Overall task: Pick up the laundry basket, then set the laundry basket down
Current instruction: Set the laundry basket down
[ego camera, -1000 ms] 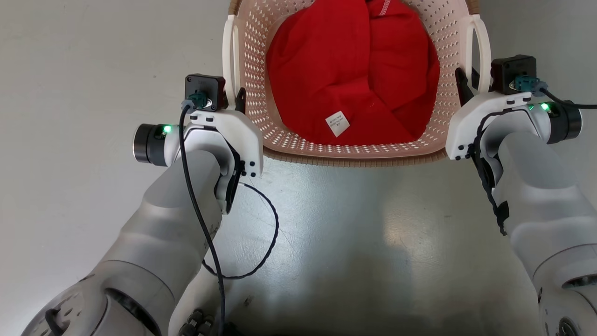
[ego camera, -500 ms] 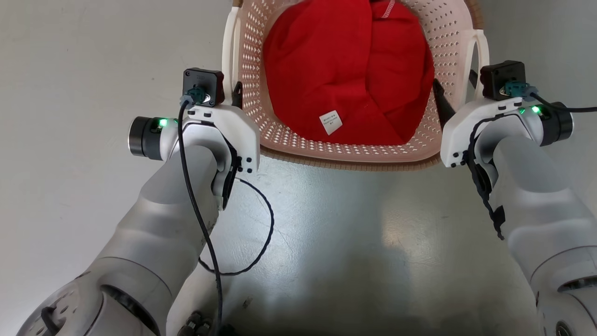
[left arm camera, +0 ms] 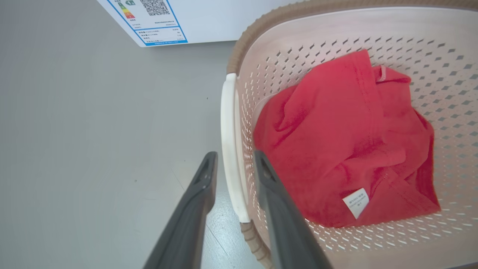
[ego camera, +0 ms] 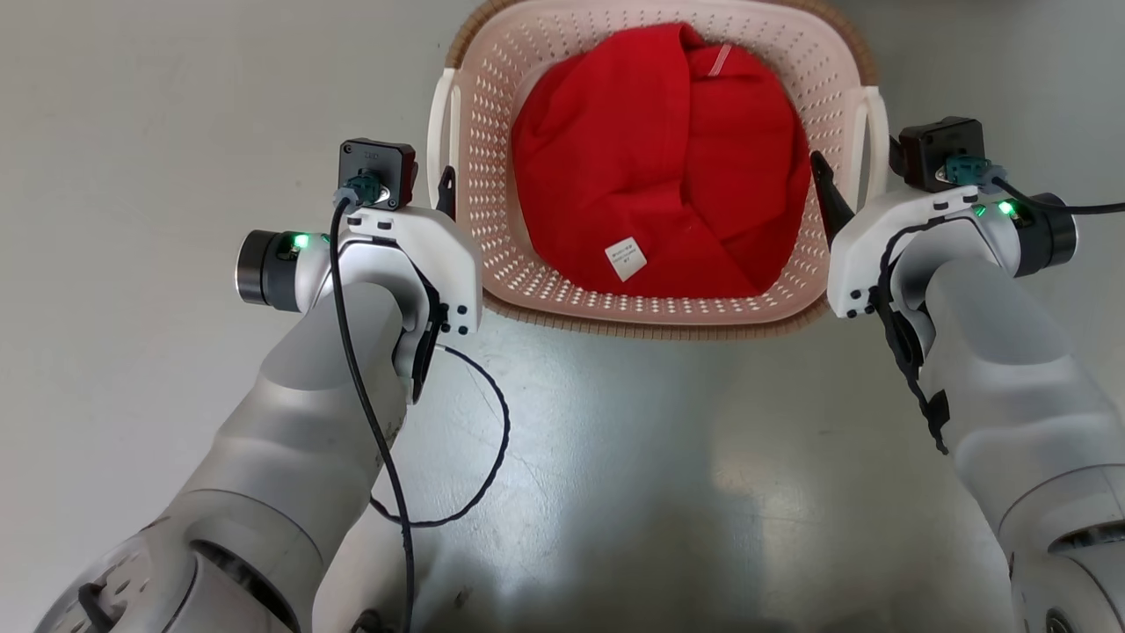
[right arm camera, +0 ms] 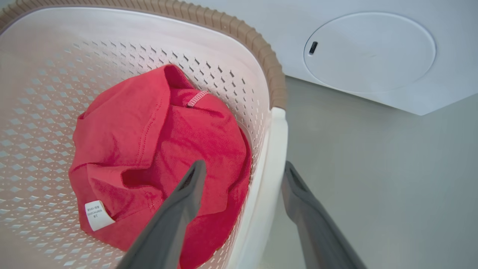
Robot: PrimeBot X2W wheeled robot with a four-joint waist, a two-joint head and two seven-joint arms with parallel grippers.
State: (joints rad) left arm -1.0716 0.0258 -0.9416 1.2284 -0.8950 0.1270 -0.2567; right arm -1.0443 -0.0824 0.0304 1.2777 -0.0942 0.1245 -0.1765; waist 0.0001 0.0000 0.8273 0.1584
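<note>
Head view: looking down on the laundry basket [ego camera: 488, 158], appearing to be standing on the grey floor [ego camera: 132, 132] ahead of and between both arms, holding a crumpled red garment [ego camera: 659, 167] with a white label [ego camera: 626, 258] facing up. Flanking it with the left pincer [ego camera: 432, 189] at the white left handle [ego camera: 439, 123] and the right pincer [ego camera: 854, 158] at the white right handle [ego camera: 870, 123], with one dark right finger leaning in over the brown rim [ego camera: 650, 323].

Left wrist view: straddling the left handle and the perforated wall behind it with two dark fingers [left arm camera: 194, 209], with the outer one outside over the floor and the inner one inside the basket, just beside the garment. Standing slightly parted, clamping nothing, leaving a sliver of floor showing between outer finger and handle. Catching at the top edge a white appliance [left arm camera: 224, 15] bearing a blue-bordered sticker [left arm camera: 157, 22].

Right wrist view: straddling the right handle more widely, with one finger [right arm camera: 171, 216] inside above the garment and the other outside, just beside the handle. Standing open, gripping nothing. Showing beyond the rim the white appliance with a round panel [right arm camera: 369, 52]
</note>
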